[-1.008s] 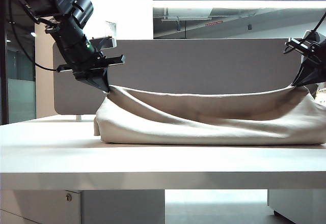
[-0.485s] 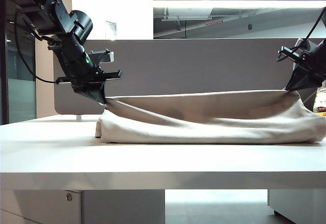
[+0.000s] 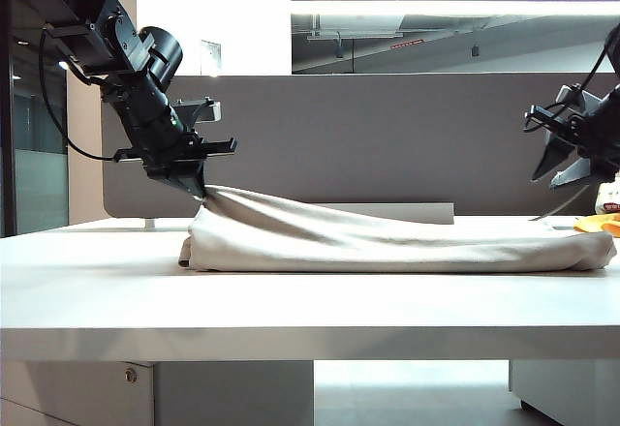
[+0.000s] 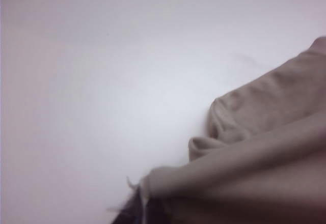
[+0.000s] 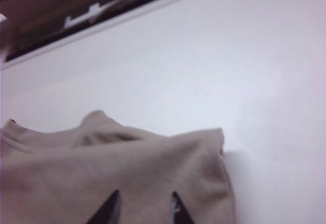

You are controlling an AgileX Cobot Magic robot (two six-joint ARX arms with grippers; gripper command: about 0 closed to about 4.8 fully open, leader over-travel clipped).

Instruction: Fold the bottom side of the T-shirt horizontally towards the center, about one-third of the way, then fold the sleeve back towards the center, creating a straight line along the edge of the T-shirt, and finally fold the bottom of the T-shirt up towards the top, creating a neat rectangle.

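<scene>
Leftmost, the left gripper [image 3: 194, 186] hangs just above the table [image 3: 97, 271], jaws pinched on a corner of the T-shirt [image 3: 387, 242], lifting that end into a low peak. Centre: the beige shirt lies as a long doubled band across the far side of the table, flat from the middle rightward. At the right end, a small yellow object [image 3: 601, 223] sits just behind the cloth. Rightmost, the right gripper [image 3: 567, 169] hovers above the shirt's end, apart from it; in its wrist view the fingertips [image 5: 109, 208] stand narrowly parted with nothing between them.

Progress, as judged: one lengthwise fold looks laid, its left corner not yet released. Sleeve fold and bottom-up fold appear outstanding.
</scene>
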